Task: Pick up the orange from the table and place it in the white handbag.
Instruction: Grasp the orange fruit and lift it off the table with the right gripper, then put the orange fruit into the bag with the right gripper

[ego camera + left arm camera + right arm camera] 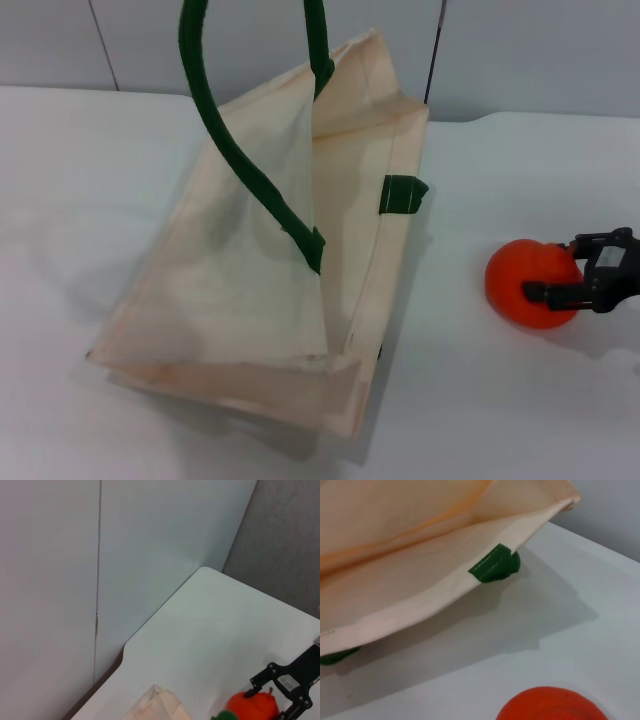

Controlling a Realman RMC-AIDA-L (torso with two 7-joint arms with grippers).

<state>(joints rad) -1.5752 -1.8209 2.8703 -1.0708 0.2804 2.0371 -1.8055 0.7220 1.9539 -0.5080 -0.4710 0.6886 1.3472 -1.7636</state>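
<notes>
The orange (518, 290) rests on the white table (480, 400) to the right of the white handbag (250, 280). My right gripper (550, 272) reaches in from the right edge, its black fingers on both sides of the orange and still almost fully open. The left wrist view shows the same fingers around the orange (252, 709). The orange's top also shows in the right wrist view (552, 705). The bag's mouth is lifted open by its green handles (240, 150), which run up out of view. My left gripper is out of view.
A green tab (403, 194) sticks out of the bag's right side, facing the orange; it also shows in the right wrist view (495, 565). A grey wall (540, 50) runs behind the table. Bare tabletop lies between bag and orange.
</notes>
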